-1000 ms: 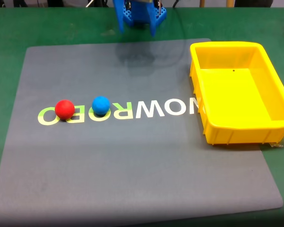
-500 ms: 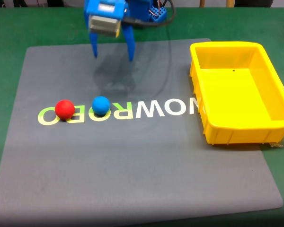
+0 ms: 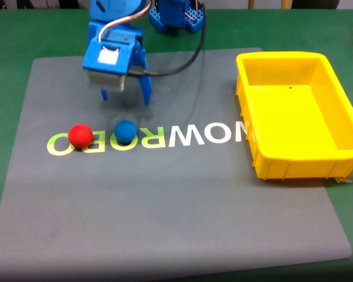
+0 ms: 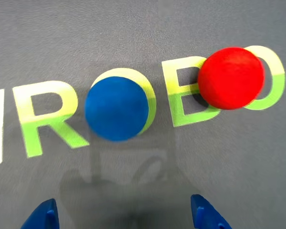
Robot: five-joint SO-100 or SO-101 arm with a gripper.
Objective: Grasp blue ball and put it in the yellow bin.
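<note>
Gripper (image 3: 125,97): spread wide, hovering above mat (image 3: 165,223), holding nothing. Blue ball (image 3: 125,131): on mat lettering, just ahead of fingertips (image 4: 43,217), apart. Red ball (image 3: 80,136) beside. Yellow bin (image 3: 341,106) well apart.

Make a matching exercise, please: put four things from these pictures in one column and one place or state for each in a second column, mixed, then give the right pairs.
Things:
1. blue ball
2. red ball
3. yellow bin
4. pincer

Places or states:
A. empty, at the right edge of the grey mat in the fixed view
B. open, above the mat, behind the balls
C. on the green O of the lettering, nearest the mat's left edge
D. on the lettering, between the other ball and the bin

Pairs: 1-D, 2-C, 3-A, 4-B
</note>
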